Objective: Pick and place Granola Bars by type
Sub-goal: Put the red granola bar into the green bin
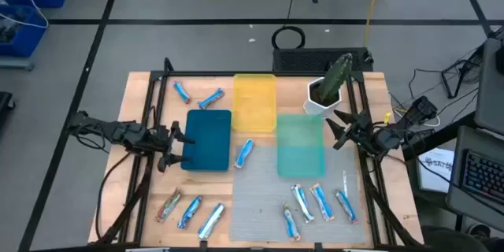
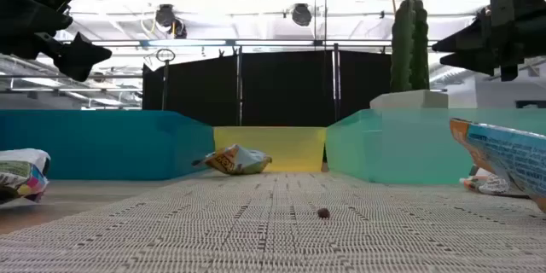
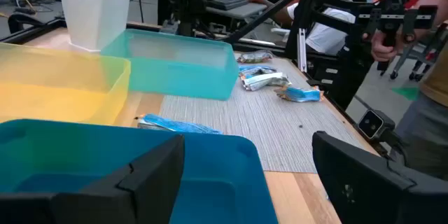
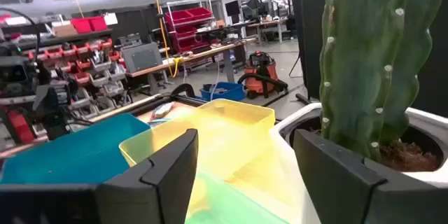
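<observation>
Several slim wrapped granola bars lie flat on the table. Two blue ones point(image 1: 181, 91) point(image 1: 210, 99) lie at the far left and one point(image 1: 244, 153) between the blue tray point(image 1: 206, 140) and the teal tray point(image 1: 300, 146). A reddish one point(image 1: 168, 206) and two blue-and-white ones point(image 1: 190, 211) lie near left, and several point(image 1: 319, 202) lie near right on the grey mat. My left gripper point(image 1: 179, 146) point(image 3: 245, 182) is open and empty, raised at the blue tray's left edge. My right gripper point(image 1: 340, 130) point(image 4: 245, 175) is open and empty, raised by the teal tray's right edge.
A yellow tray point(image 1: 254, 102) stands at the far middle. A white pot with a green cactus point(image 1: 327, 94) stands at the far right, close to my right gripper. A grey woven mat point(image 1: 260, 197) covers the near middle. People show beyond the table in the left wrist view point(image 3: 420, 56).
</observation>
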`<control>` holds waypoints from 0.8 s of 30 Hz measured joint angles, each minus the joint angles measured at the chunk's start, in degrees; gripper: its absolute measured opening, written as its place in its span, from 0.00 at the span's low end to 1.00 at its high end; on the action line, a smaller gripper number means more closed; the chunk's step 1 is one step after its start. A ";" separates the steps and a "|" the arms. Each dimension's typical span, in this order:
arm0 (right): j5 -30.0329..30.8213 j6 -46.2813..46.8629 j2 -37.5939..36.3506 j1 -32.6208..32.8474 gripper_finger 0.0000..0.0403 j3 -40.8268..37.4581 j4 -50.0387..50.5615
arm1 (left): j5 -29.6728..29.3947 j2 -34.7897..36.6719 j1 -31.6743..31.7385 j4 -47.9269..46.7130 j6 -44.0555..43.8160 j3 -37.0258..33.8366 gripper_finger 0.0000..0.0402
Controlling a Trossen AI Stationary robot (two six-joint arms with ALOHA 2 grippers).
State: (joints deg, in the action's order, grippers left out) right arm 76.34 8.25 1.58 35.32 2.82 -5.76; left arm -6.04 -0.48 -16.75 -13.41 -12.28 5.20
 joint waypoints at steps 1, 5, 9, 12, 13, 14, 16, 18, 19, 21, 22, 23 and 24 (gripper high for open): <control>0.02 -0.42 0.00 0.00 0.56 0.00 0.00 | 0.00 0.01 0.00 0.00 -0.03 0.01 0.77; 0.04 -0.55 -0.01 -0.01 0.58 0.00 0.00 | 0.00 -0.01 0.00 0.00 0.01 0.01 0.77; 0.04 -0.49 0.00 0.01 0.59 -0.01 0.00 | 0.00 0.01 0.01 0.00 -0.03 0.00 0.77; 0.03 -0.33 0.00 0.01 0.59 -0.01 0.00 | 0.00 -0.01 0.00 0.00 -0.01 0.01 0.77; -0.15 0.06 0.00 0.01 0.59 0.00 -0.02 | 0.00 -0.01 0.01 0.00 -0.02 0.01 0.77; -1.25 0.46 -0.02 0.03 0.59 0.30 -0.07 | 0.00 0.01 0.00 0.00 -0.05 0.01 0.77; -8.12 -0.08 0.02 0.03 0.61 1.51 0.01 | 0.00 -0.01 0.00 0.00 -0.02 0.01 0.77; -12.64 -0.73 1.17 0.04 0.62 4.35 0.39 | 0.00 -0.01 0.01 0.00 -0.01 0.00 0.77; -13.26 -0.79 1.89 0.04 0.63 6.42 -0.04 | 0.00 -0.01 0.02 0.01 -0.01 0.01 0.77; -13.07 -2.91 3.88 -0.03 0.65 10.75 -0.28 | 0.00 -0.01 0.02 0.00 -0.01 0.01 0.77; -13.09 -5.52 5.53 0.01 0.65 12.88 -0.10 | 0.00 -0.01 0.02 0.00 0.01 0.01 0.77; -12.77 -8.80 7.09 0.01 0.66 14.92 0.31 | 0.00 0.01 0.02 0.04 -0.01 0.01 0.77; -12.04 -12.11 8.74 0.03 0.66 17.17 0.39 | 0.00 -0.01 0.02 0.04 -0.03 0.01 0.77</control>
State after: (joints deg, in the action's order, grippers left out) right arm 64.30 -3.86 10.33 35.35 19.99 -5.37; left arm -6.04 -0.49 -16.73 -13.37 -12.32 5.21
